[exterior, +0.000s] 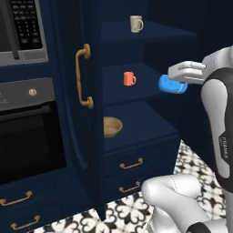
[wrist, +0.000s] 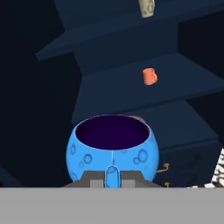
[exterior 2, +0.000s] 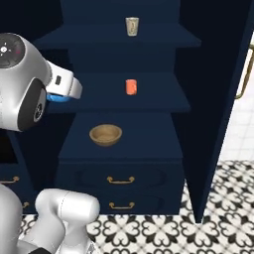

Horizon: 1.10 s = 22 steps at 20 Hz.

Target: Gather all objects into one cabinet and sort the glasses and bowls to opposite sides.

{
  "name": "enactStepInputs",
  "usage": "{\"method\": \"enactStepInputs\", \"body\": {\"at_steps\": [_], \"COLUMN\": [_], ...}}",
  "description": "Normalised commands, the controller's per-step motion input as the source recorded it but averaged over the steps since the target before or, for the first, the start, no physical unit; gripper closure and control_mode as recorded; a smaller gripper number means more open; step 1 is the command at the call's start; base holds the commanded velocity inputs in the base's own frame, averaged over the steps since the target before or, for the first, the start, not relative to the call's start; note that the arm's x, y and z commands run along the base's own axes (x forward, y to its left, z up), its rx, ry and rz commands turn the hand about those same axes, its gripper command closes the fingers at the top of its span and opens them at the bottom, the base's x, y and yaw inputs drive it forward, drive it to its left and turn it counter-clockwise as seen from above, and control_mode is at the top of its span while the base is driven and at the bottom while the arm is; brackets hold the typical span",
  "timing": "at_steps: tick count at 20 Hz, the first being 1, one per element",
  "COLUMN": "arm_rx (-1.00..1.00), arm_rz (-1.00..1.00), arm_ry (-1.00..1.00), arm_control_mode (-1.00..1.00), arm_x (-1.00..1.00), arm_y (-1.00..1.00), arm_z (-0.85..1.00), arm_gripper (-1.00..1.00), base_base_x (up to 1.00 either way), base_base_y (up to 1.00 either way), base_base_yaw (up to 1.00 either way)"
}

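One blue mug (wrist: 111, 153) (dark inside, hand view) in jaws.

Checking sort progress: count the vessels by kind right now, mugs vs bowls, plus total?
Mugs: 3, beige mug on the upper shelf, orange-red mug on the shelf below, bright blue mug held in the gripper.
Bowls: 1, tan wooden bowl on the lowest shelf.
Total: 4
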Motion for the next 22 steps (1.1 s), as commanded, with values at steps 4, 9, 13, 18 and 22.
{"method": "enactStepInputs", "body": {"at_steps": [4, 9, 13, 18, 22], "arm_rx": [0.00, 0.00, 0.00, 0.00, 0.00], "arm_rz": [0.00, 0.00, 0.00, 0.00, 0.00], "arm_ry": [0.00, 0.00, 0.00, 0.00, 0.00], "arm_control_mode": [1.00, 1.00, 1.00, 1.00, 1.00], "arm_x": [0.00, 0.00, 0.00, 0.00, 0.00], "arm_y": [0.00, 0.00, 0.00, 0.00, 0.00], "arm_z": [0.00, 0.00, 0.00, 0.00, 0.00], "arm_gripper": [1.00, 1.00, 1.00, 1.00, 1.00], "base_base_x": [0.14, 0.17, 0.22, 0.23, 0.41], "base_base_y": [-0.03, -0.20, -0.20, -0.25, -0.61], "base_base_yaw": [0.39, 0.26, 0.22, 0.19, 0.03]}}
